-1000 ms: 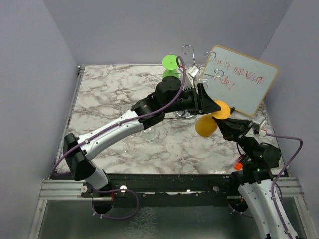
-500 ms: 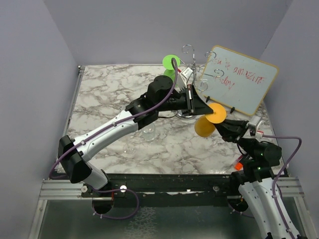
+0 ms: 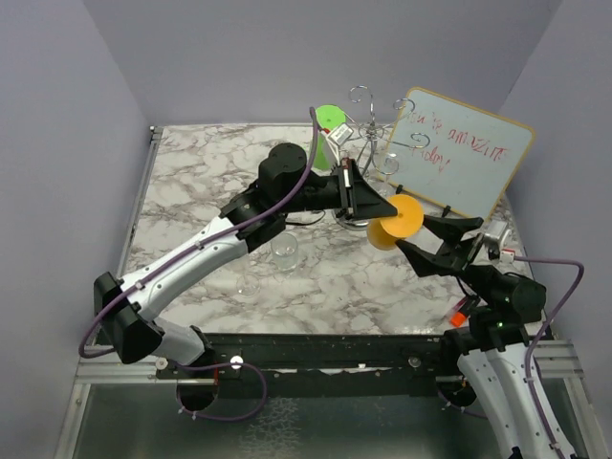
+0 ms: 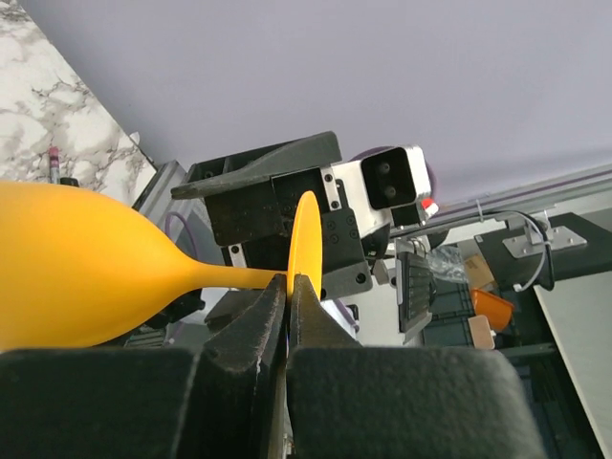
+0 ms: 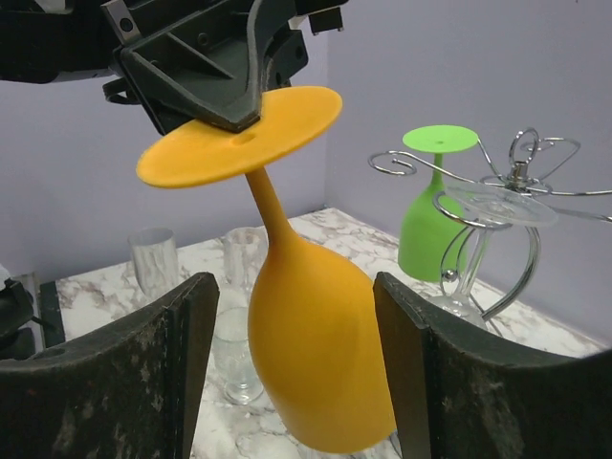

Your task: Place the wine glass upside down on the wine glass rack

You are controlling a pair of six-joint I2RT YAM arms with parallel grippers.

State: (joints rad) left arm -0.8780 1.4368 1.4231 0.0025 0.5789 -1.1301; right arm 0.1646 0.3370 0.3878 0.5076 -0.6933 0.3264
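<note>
The orange wine glass [image 3: 397,225] hangs upside down in the air, foot up and bowl down. My left gripper [image 3: 386,207] is shut on the rim of its flat foot [image 4: 305,234], and the pinch shows in the left wrist view [image 4: 289,282]. My right gripper [image 5: 292,373] is open, with a finger on each side of the bowl [image 5: 320,363] and a gap on both sides. The chrome wine glass rack [image 3: 368,124] stands behind, to the right in the right wrist view [image 5: 516,182]. A green glass [image 5: 435,206] and a clear glass [image 5: 497,206] hang on it.
A white board with red writing [image 3: 459,158] leans at the back right, close to the rack. Clear tumblers stand on the marble table [image 3: 191,182], one [image 3: 284,253] under my left arm and others [image 5: 153,258] seen past the orange bowl. Purple walls enclose the table.
My left gripper closed on the glass's foot. My right gripper, which held the stem, opened and let go. The glass shifted slightly up and left.
</note>
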